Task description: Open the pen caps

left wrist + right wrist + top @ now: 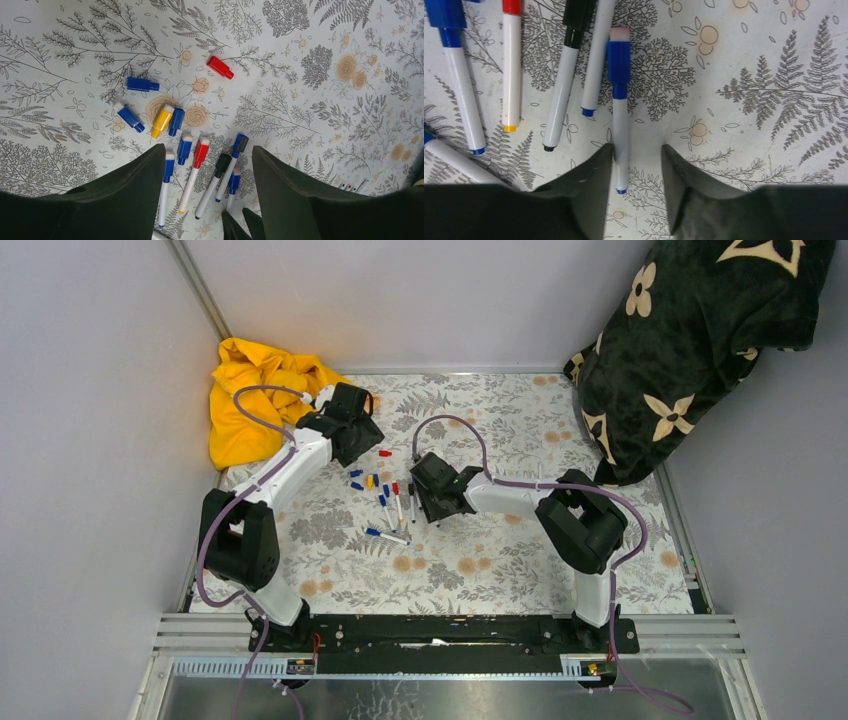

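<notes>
In the top view, pens [398, 508] and loose pen caps [356, 480] were seen scattered on the table [500, 570] between both arms. In the left wrist view, the left gripper [209, 150] was held spread over them, grasping nothing. In the right wrist view, the right gripper [636, 147] was likewise released, with a blue-capped pen [620, 125] lying between its fingers [596, 170].

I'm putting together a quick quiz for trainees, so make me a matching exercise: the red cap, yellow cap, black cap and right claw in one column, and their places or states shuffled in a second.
Column one
1 red cap
2 yellow cap
3 black cap
4 right claw

Column two
A fitted on a white pen barrel
B open, astride a blue-capped pen
C lying apart from the rest
D beside a loose blue cap

Pairs: 1-C, 2-D, 3-A, 4-B
</notes>
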Controlling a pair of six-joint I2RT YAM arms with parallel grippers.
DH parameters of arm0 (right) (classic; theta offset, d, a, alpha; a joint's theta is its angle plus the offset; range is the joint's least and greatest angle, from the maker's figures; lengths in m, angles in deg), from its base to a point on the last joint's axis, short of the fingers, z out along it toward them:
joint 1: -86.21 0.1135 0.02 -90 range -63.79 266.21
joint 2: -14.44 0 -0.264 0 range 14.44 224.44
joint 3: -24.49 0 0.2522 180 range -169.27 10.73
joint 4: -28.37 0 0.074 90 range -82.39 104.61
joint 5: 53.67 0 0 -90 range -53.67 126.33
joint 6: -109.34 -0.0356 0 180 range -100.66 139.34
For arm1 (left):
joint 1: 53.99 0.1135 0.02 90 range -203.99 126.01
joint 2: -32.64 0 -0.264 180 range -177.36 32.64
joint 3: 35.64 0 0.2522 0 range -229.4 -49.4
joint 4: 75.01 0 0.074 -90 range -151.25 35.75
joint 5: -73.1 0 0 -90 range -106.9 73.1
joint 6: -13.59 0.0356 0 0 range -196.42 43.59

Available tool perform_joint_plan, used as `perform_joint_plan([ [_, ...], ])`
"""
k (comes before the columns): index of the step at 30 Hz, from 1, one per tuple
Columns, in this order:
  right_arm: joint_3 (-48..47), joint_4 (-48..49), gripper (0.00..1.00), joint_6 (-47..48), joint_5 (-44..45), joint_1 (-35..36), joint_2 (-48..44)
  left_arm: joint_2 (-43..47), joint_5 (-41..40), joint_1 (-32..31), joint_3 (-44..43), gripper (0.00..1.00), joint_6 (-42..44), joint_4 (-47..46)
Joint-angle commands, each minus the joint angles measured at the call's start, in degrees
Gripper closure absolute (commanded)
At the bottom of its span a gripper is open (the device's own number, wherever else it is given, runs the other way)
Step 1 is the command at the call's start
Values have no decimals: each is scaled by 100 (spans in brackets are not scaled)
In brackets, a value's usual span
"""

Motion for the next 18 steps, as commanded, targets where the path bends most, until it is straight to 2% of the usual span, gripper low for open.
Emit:
perform_joint_plan([
  [1,-215,-163,60,-37,108,81,220,-40,4,57,89,29,103,-284],
  [8,-115,-312,67,-46,259,176,290,-45,62,126,217,29,81,-349],
  [18,209,-333,100,2,481,205,36,-111,237,150,354,29,-12,-477],
])
